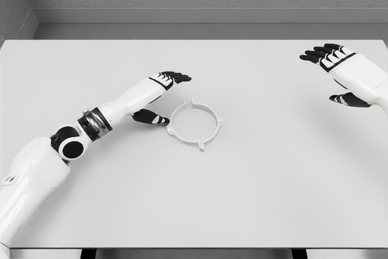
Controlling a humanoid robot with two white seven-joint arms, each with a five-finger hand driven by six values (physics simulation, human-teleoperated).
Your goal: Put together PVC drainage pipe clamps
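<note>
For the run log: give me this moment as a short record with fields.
surface: white table
part: one white ring-shaped pipe clamp, lying flat near the table's middle
left hand: open, just left of the clamp, thumb close to its rim; contact cannot be told
right hand: open, at the far right, well away from the clamp, holding nothing
assembly: no second part in view

White clamp (193, 125) lying flat.
A thin open ring with four small tabs jutting from its rim, one on each side. It lies near the middle of the white surface, nothing inside it.
</note>
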